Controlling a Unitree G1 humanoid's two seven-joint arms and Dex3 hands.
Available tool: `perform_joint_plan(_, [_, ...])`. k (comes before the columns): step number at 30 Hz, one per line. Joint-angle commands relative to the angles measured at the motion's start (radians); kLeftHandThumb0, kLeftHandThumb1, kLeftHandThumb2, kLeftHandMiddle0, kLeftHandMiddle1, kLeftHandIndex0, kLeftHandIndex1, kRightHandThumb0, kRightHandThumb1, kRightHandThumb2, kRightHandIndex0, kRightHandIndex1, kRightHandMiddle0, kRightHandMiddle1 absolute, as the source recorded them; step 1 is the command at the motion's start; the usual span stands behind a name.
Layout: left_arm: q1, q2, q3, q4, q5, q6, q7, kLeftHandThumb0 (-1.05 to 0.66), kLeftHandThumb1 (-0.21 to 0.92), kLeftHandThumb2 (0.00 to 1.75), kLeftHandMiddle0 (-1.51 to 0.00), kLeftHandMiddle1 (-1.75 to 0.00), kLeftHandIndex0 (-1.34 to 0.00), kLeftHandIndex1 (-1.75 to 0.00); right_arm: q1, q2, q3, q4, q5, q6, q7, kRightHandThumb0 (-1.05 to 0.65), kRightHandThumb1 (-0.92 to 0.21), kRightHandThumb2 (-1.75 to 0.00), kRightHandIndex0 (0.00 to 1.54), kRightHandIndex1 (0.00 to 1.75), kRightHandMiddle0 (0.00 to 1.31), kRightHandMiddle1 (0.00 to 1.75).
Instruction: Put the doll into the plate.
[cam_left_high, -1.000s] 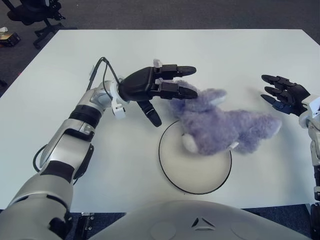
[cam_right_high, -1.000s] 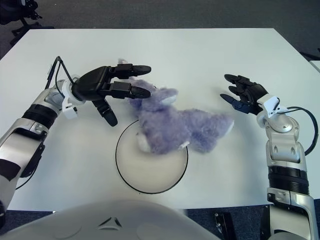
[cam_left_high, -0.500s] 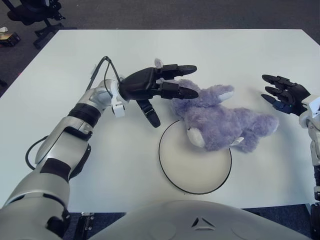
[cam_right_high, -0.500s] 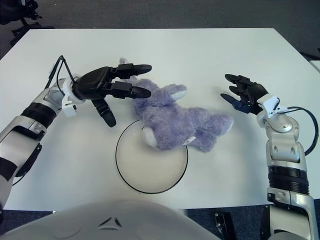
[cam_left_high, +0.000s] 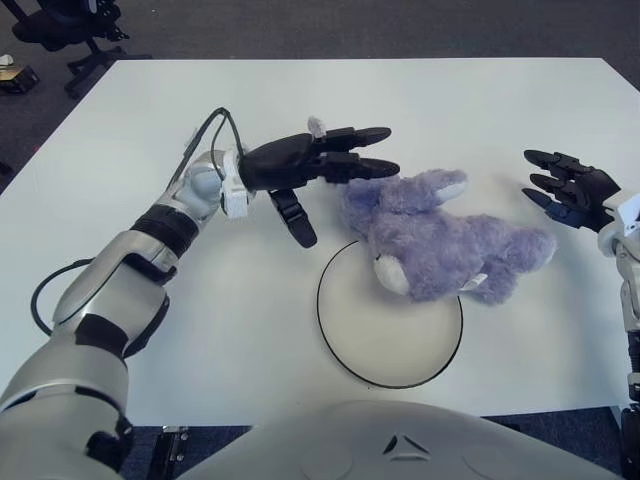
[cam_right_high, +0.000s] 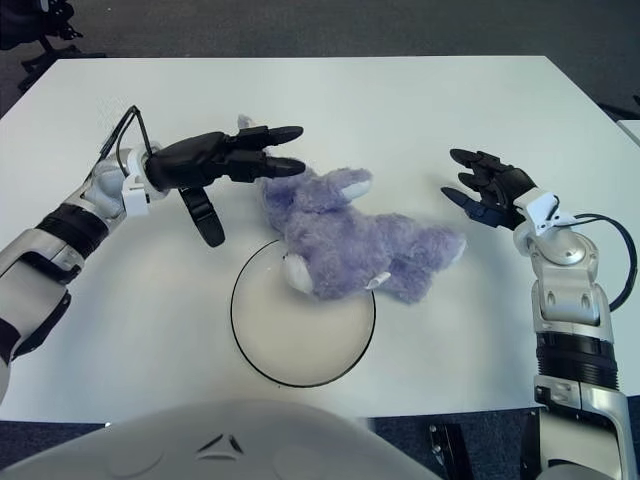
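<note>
A fluffy purple doll lies on its side across the upper right rim of the round white plate, its head towards the left and most of its body on the table. My left hand hovers just left of the doll's head, fingers spread and holding nothing, fingertips near the doll's ear. My right hand shows to the right of the doll, fingers spread, apart from it.
The white table stretches wide behind and to both sides. An office chair base stands on the dark floor beyond the table's far left corner. The robot's torso fills the bottom edge.
The doll has settled onto the plate's rim and stopped moving. My left hand has rotated and drawn back slightly from the doll's head. The right hand has not moved.
</note>
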Motion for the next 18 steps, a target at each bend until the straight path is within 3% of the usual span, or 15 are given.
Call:
perform_joint_plan(1, [0.028,-0.028,0.055,-0.010,-0.003,0.015,-0.039,-0.89,0.92,0.58,-0.09,-0.03,-0.07,0.00,0.006,-0.010,0.002,0.009,-0.004,-0.001,-0.004,-0.69,-0.92,-0.34,0.42,0.00,0.40,0.02])
perform_joint_plan(14, [0.034,-0.132,0.188,0.048,0.086,0.002,-0.074,-0.90,0.92,0.61,-0.12,-0.02,-0.13,-0.03,0.006,-0.012,-0.002,0.026,0.002,-0.011,0.000,-0.69,-0.92,-0.34,0.42,0.00,0.41,0.01])
perform_joint_plan(18, [0.012,-0.189,0.274,0.110,0.219,-0.014,0.022,-0.91,0.92,0.60,-0.13,-0.02,-0.18,-0.06,0.005,-0.014,-0.002,0.035,0.003,-0.019,0.002,-0.69,-0.92,-0.34,0.42,0.00,0.41,0.01])
